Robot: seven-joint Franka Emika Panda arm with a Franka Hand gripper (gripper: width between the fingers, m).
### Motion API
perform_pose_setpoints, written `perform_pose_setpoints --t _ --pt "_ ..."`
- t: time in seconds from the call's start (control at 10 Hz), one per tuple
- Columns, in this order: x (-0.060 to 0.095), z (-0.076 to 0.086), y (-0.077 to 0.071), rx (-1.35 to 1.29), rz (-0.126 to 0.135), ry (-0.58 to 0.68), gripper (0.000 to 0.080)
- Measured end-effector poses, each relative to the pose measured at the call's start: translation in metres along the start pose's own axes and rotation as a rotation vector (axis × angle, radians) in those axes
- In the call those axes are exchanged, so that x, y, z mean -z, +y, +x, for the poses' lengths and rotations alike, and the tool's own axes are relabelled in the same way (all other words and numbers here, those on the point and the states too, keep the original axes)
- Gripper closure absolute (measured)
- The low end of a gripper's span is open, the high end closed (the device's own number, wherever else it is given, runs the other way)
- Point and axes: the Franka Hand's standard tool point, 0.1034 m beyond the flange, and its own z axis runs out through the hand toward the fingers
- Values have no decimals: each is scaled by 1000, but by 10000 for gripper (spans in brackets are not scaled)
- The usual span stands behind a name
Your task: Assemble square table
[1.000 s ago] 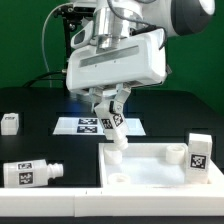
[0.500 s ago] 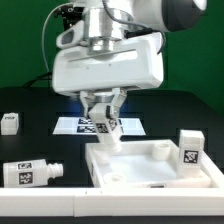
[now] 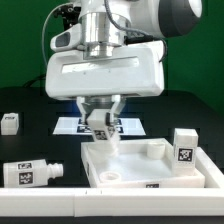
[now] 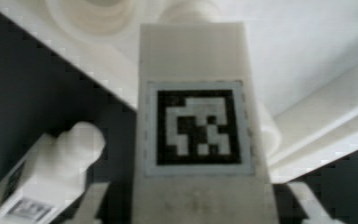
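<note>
Gripping a leg (image 3: 100,124) tight in my fingers (image 3: 115,108), I twisted it into the top's (image 3: 140,168) corner; the top had slid toward the exterior view's left, so I judged the joint still unseated.

White leg (image 4: 194,55), black-white tag (image 4: 195,125); white tabletop (image 3: 135,152).

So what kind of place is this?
Probably a robot lab test bench: a robot arm's gripper holds a tagged white leg at a black table, near a marker board of printed tags.
</note>
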Motion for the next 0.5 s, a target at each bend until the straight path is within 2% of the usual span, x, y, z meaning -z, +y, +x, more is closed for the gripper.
perform_pose_setpoints --t 0.1,0.2,0.3,0.5 --pt "13 2 -33 5 43 -45 515" --pt "26 20 -50 106 48 -13 515" --pt "35 37 -61 187 45 27 515" --pt "36 41 -59 190 38 29 515"
